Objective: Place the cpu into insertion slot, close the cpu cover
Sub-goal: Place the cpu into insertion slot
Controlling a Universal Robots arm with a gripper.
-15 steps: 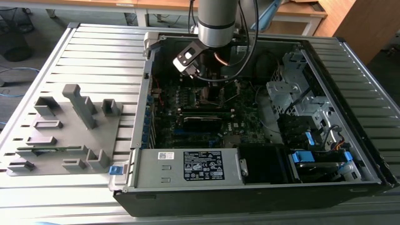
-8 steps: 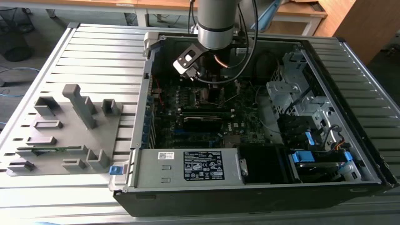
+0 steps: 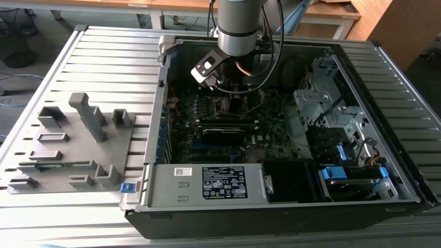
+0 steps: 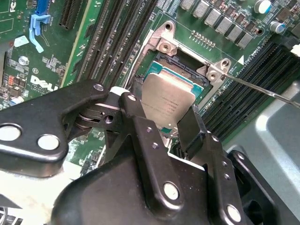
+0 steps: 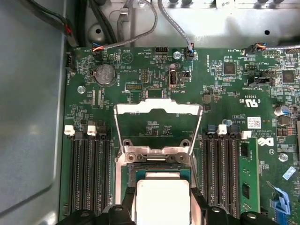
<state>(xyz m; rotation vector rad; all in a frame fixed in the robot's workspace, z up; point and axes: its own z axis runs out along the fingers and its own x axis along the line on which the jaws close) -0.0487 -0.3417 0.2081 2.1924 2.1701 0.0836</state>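
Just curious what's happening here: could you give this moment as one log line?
gripper: shut on cpu | cpu: held over insertion slot | cpu cover: flipped up, open

raised cpu cover (image 5: 158,108) and memory slots (image 5: 89,178) hem the insertion slot (image 5: 159,167); overhead seems free.

Premises: a robotics test lab set up in an office-type room.

Evidence: 1 robot arm (image 3: 238,26) reaches down over a slotted metal workbench (image 3: 90,57). On the bench lies 1 open computer case (image 3: 276,219) with its green motherboard (image 5: 225,93) exposed. Beside the case is 1 grey fixture plate (image 3: 76,155) carrying upright holder blocks (image 3: 86,116).

Beyond the bench stand wooden desks (image 3: 331,13) and a wooden cabinet (image 3: 406,26). A black wire bin (image 3: 17,39) and a loose blue cable (image 3: 14,80) sit on the grey floor (image 3: 48,31).
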